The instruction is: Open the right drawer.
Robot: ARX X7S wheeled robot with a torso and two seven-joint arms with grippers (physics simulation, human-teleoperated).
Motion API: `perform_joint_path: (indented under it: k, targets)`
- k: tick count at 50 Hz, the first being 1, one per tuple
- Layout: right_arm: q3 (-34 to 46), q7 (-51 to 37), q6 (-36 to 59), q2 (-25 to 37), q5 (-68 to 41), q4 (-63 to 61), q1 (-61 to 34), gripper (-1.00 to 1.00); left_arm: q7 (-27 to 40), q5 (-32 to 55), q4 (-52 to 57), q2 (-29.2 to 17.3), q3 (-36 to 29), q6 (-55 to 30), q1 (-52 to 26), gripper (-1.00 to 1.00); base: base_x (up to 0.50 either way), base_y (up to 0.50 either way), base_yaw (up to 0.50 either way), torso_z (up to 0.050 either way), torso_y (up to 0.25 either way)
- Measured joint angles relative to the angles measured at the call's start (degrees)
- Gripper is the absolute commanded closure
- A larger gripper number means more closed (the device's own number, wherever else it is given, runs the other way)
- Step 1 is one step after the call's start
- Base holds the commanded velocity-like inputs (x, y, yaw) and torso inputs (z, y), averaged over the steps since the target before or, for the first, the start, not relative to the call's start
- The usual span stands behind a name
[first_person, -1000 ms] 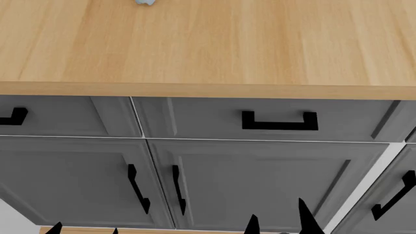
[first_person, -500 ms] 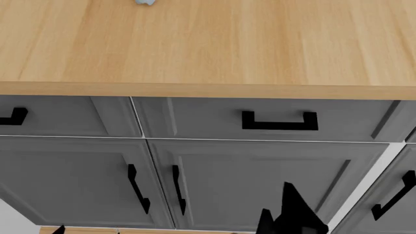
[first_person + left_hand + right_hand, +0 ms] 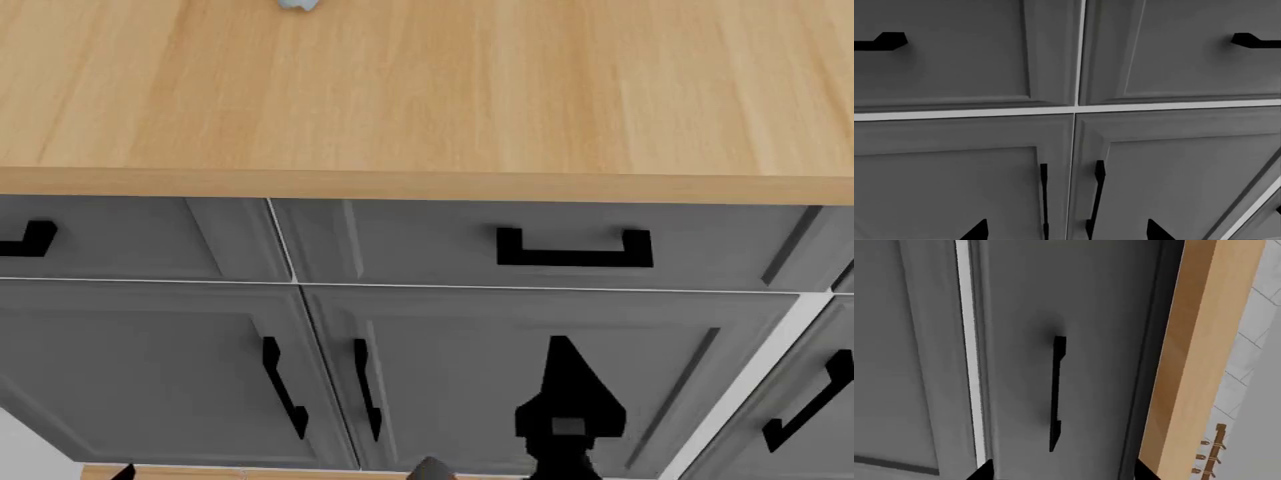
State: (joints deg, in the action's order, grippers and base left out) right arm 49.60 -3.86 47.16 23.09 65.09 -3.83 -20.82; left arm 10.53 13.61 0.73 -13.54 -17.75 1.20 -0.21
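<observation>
A: Facing the cabinet from the head view. Right drawer point(image 3: 534, 245) sits flush and closed just under the wooden bench point(image 3: 427, 90) edge, at about 3 o'clock from frame centre. Its black handle point(image 3: 574, 248) lies horizontal on the grey front.

B: Right hand?

A: Right hand point(image 3: 567, 400) rises at 5 o'clock, in front of the door point(image 3: 534, 370) below the drawer, tip pointing toward 12. It is below the handle and apart from it. Fingers appear close together from here, but how far they are parted I cannot tell. Nothing is held.

B: Right wrist view?

A: Handle point(image 3: 1056, 392) near centre, bench edge point(image 3: 1184, 360) toward 3 o'clock, two dark fingertips point(image 3: 981, 471) at the 6 o'clock border with a wide gap between them. Nothing lies between them.

B: Left hand?

A: Only a dark sliver at the bottom edge of the head view, around 7 o'clock. In the left wrist view, two fingertips point(image 3: 977, 231) stand well apart, grasping nothing, before the two doors with vertical handles point(image 3: 1095, 197). The twin drawer point(image 3: 127, 240) sits left of the right drawer, also closed.

B: Anything on the bench?

A: Small pale blue object point(image 3: 299, 5) at the 12 o'clock edge, cut off, unidentifiable.
</observation>
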Motion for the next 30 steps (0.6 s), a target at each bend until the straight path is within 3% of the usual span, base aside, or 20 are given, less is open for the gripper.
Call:
perform_joint_path:
  k: [14,30]
  targets:
    - [2.60,3.59,0.76,0.58,4.97,5.85,-5.01,-1.00,0.09,0.16,0.05,-0.35,-0.56,0.16,-0.07,-1.00,0.00,0.00,0.00,0.000,0.000]
    - [1.03,1.26,-0.10,-1.09,3.12,12.07,-8.44,-1.00,0.18,0.45,-0.01,-0.67,-1.14,0.29,-0.14,-1.00,0.00,0.00,0.00,0.000,0.000]
